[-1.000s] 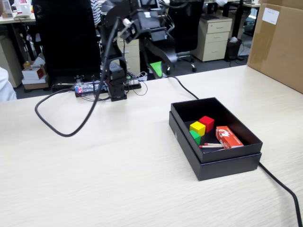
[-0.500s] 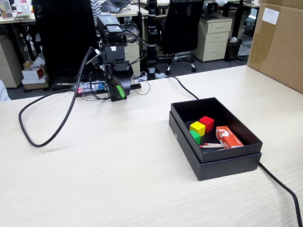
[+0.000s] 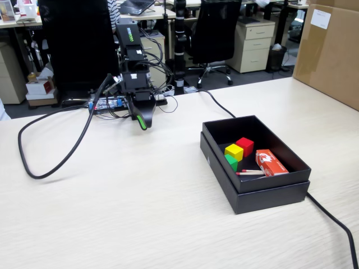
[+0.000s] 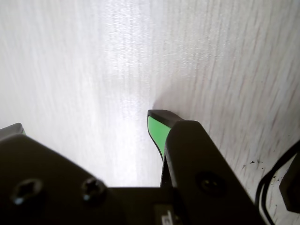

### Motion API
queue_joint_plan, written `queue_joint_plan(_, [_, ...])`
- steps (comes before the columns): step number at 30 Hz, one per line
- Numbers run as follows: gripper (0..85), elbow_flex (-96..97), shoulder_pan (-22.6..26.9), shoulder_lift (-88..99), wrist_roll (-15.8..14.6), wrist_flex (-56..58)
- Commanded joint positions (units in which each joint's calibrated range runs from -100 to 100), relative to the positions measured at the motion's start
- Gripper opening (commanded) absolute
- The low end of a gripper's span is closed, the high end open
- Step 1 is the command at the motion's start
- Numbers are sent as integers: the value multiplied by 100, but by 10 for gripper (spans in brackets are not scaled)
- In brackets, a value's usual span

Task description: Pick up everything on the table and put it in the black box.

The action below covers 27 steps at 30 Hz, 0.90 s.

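Three cubes lie inside the black box (image 3: 268, 197) at the right of the fixed view: yellow cube (image 3: 234, 151), red cube (image 3: 244, 145) behind it, green cube (image 3: 231, 162) in front. My gripper (image 3: 143, 124) hangs far to the left of the box, by the arm's base, pointing down just over the table (image 3: 140, 213). In the wrist view the gripper (image 4: 86, 124) is open: a green-padded fingertip (image 4: 157, 130) on the right, the other jaw's tip at the left edge, only bare table between them. It holds nothing.
A red-orange matchbox (image 3: 271, 162) and matchsticks (image 3: 250, 172) also lie in the box. A thick black cable (image 3: 56, 162) loops on the table left of the arm; another cable (image 3: 331, 218) runs past the box. A brown carton (image 3: 331, 50) stands at the far right.
The arm has folded down from a raised pose over the last second; the gripper dropped to just above the table by the base. The cable loop slid left. The cubes stayed put.
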<state>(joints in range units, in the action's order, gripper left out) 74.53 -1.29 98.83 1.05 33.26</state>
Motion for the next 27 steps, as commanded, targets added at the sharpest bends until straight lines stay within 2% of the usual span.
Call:
queue_joint_plan(1, [515,135,0,117,34,-617])
queue_joint_plan(13, [492,2066,0,117,361,-2717])
queue_joint_plan(27, [485,2021,0,117,361,-2725])
